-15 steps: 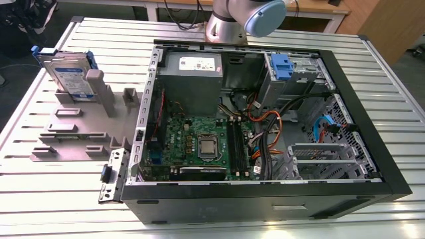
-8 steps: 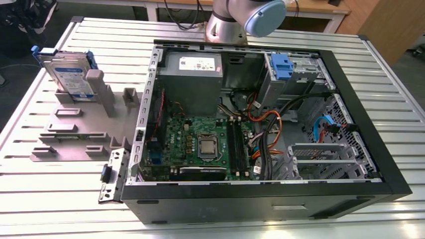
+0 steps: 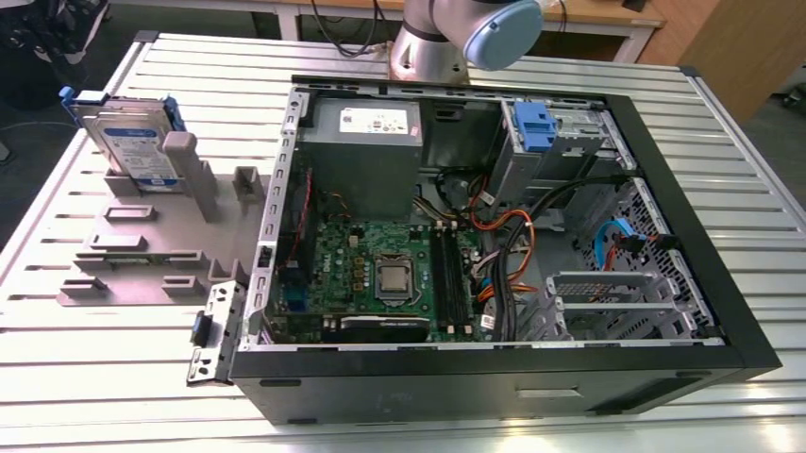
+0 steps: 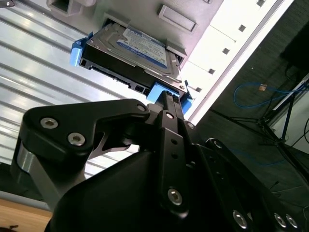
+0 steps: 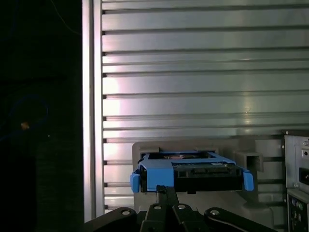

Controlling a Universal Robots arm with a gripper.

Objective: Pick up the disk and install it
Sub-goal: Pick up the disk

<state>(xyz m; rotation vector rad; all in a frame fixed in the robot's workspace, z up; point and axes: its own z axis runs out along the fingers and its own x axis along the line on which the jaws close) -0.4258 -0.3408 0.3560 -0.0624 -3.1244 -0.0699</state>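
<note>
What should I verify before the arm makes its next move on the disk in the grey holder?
1. The disk stands upright in the grey holder: ok.
2. The gripper points at the disk's blue carrier in both wrist views: ok.
3. The fingers are open for a grasp: not ok, they are shut together.
4. The gripper is clear of the disk: cannot tell; its tip overlaps the carrier in both wrist views.
5. The computer case lies open, side panel off: ok.
</note>
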